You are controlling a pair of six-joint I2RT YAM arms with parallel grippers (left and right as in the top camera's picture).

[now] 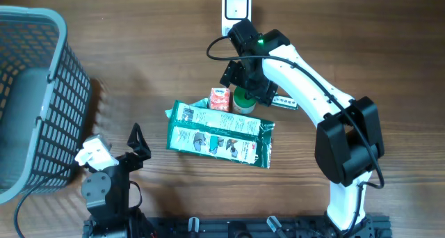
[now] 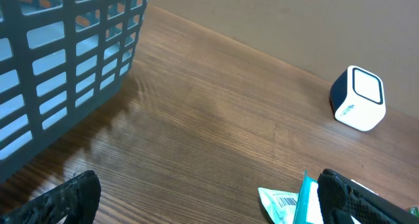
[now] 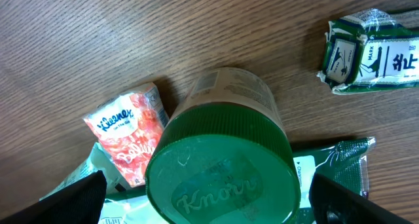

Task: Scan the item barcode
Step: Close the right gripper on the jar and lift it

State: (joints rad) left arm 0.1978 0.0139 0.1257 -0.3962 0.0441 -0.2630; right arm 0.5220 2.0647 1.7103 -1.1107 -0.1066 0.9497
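Observation:
A jar with a green "Knorr" lid (image 3: 222, 171) stands upright on the table. My right gripper (image 3: 213, 199) hangs just above it, open, one finger on each side of the lid and neither touching it. From overhead, the right gripper (image 1: 247, 83) covers only a small part of the jar (image 1: 243, 101). The white barcode scanner (image 1: 236, 6) stands at the table's far edge, and the same scanner (image 2: 357, 98) shows at the right of the left wrist view. My left gripper (image 1: 135, 144) is open and empty at the near left, over bare wood (image 2: 206, 201).
A red Kleenex pack (image 1: 220, 99) lies against the jar's left side. A large green flat package (image 1: 219, 135) lies in front of both. A small green packet (image 1: 285, 101) lies to the right. A grey plastic basket (image 1: 35, 99) fills the left edge.

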